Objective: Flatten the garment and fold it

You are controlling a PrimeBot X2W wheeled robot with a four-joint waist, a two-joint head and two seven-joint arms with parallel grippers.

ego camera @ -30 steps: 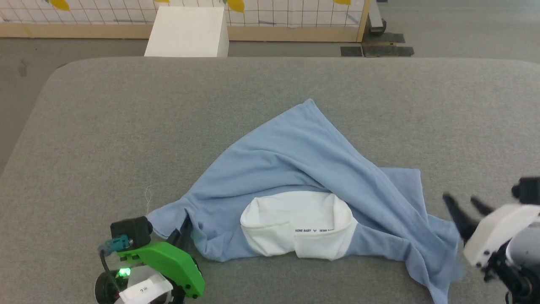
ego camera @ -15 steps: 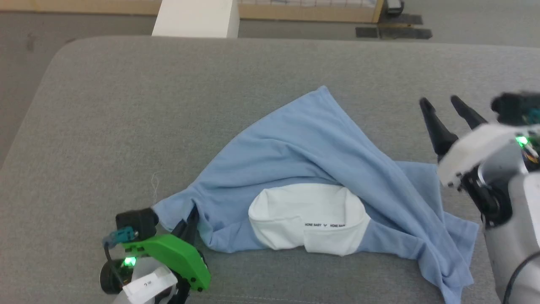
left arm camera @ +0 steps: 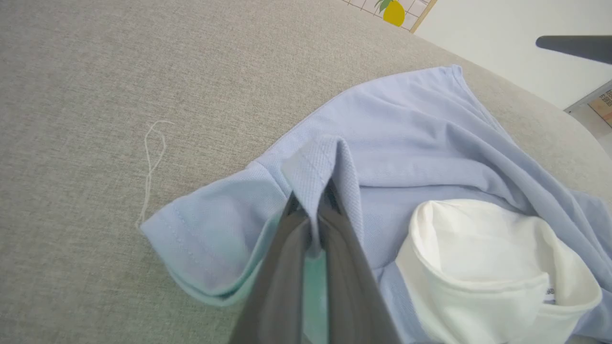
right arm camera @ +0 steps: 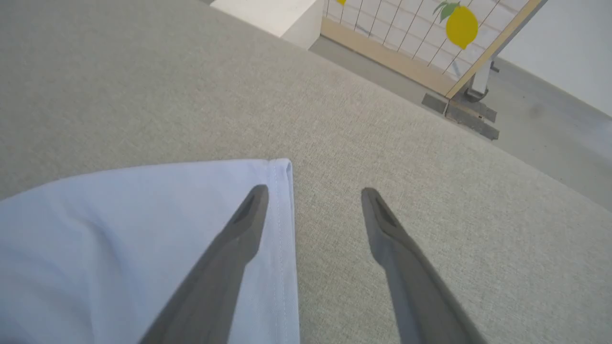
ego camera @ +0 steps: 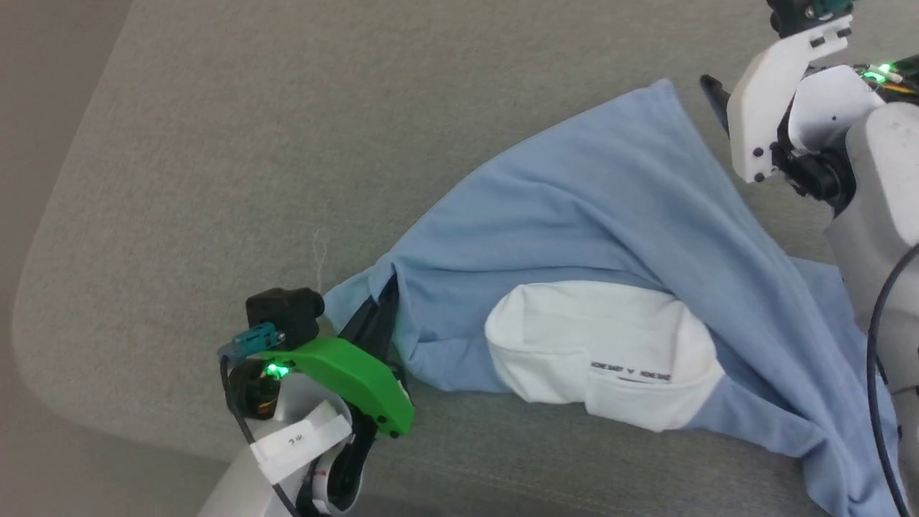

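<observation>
Two grippers in play. The left gripper [left arm camera: 313,203] was clamped on a pinched ridge of the garment [ego camera: 589,208] just beside a sleeve. The right gripper [right arm camera: 313,191] stood open, one finger over the hemmed corner and the other over bare bench [right arm camera: 430,143]. The garment lay crumpled between them, white inside showing. The cloth looked soft, light and limp, likely to drag and bunch. Hem corners and seams looked the best holds.

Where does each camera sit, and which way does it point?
Head: on the robot's head, looking down at the garment on the grey pad; left gripper lower left, right gripper upper right.
Left wrist: on that arm, looking along its shut fingers pinching a garment fold.
Right wrist: along its open fingers at the garment's corner and a lemon screen.
Shared: head and left wrist views both show the white collar.
</observation>
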